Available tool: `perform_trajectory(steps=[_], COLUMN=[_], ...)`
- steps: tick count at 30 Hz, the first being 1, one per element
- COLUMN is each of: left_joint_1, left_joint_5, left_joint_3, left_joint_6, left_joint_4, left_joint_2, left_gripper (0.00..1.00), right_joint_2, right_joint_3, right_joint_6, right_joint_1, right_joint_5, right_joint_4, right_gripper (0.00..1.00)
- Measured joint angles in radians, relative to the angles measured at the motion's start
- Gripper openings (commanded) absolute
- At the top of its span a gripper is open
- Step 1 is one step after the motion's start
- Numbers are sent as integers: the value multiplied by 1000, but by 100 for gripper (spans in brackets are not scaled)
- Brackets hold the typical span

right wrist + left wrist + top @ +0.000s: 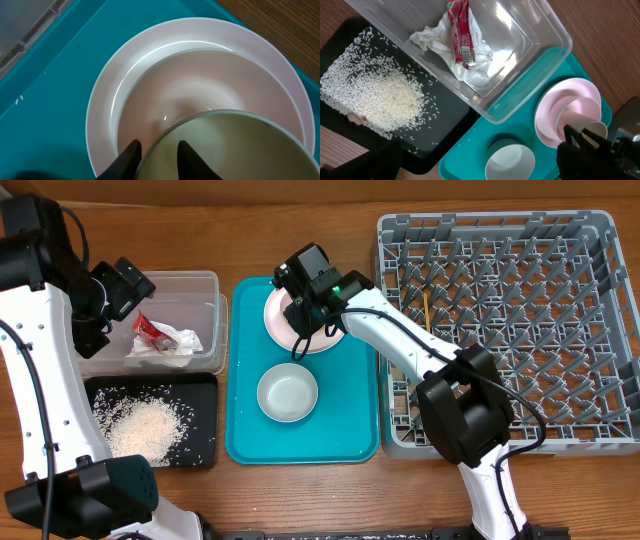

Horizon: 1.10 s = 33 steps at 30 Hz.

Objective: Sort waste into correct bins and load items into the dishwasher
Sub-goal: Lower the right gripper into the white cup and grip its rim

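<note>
- Pink plate sits at the far end of the teal tray; a nested bowl rests in it and the small white cup stands inside that
- Right end effector straddles the cup's rim, one finger inside the wall, one outside
- Risk: a rim-only hold on a glazed wall looks thin; the cup could pivot or slide out on the lift and land on the crockery below
- Risk: if the cup sticks to the nested bowl, the bowl may ride up and then fall; a sideways drag could skid the whole stack across the tray
- Left end effector spread, holding nothing, over the clear tub
- Tub holds the napkin and wrapper; rice lies in the black tray
- Second bowl sits alone at the near end of the tray
- In the way: the dish rack has a near wall and upright pegs to clear, and the chopsticks already lie close to that edge
- Bench between tray and rack is a narrow strip
</note>
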Motion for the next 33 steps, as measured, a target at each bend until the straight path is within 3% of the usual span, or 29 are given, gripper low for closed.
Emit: perform_trajectory(steps=[33], left_joint_1=[0], left_joint_5=[0], left_joint_3=[0], left_joint_6=[0], left_joint_4=[0], left_joint_2=[0], left_gripper=[100], right_joint_2=[-34], right_joint_3=[1], right_joint_6=[-2], right_joint_1=[0], right_joint_5=[0], right_joint_4=[-19], right_gripper=[26])
